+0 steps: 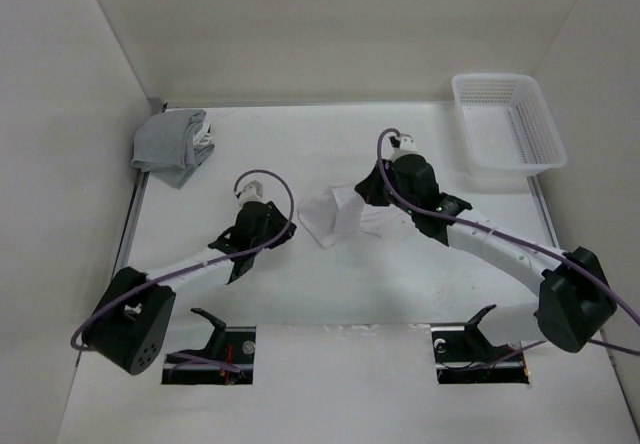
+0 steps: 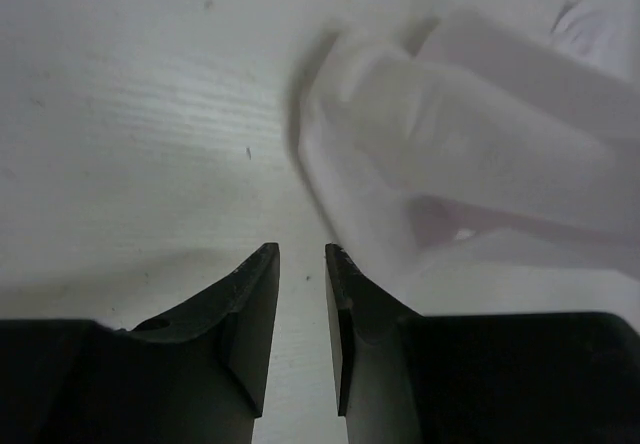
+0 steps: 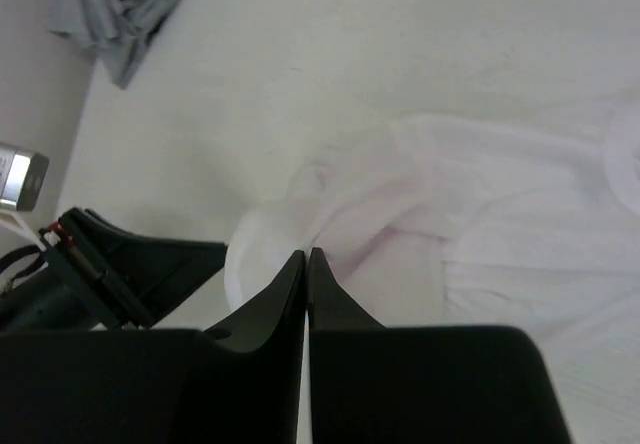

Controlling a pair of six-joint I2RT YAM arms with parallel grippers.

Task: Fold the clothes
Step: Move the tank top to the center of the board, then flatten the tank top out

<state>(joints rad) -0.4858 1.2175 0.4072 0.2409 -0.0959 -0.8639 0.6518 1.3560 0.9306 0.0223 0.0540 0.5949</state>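
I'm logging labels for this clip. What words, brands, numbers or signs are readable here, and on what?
None: no view shows any readable text.
The white garment, the grey cloth bundle and the basket carry no visible print, tag or number.

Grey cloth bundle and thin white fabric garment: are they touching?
Apart. The top view shows bare white table between the grey cloth bundle and the thin white fabric garment.
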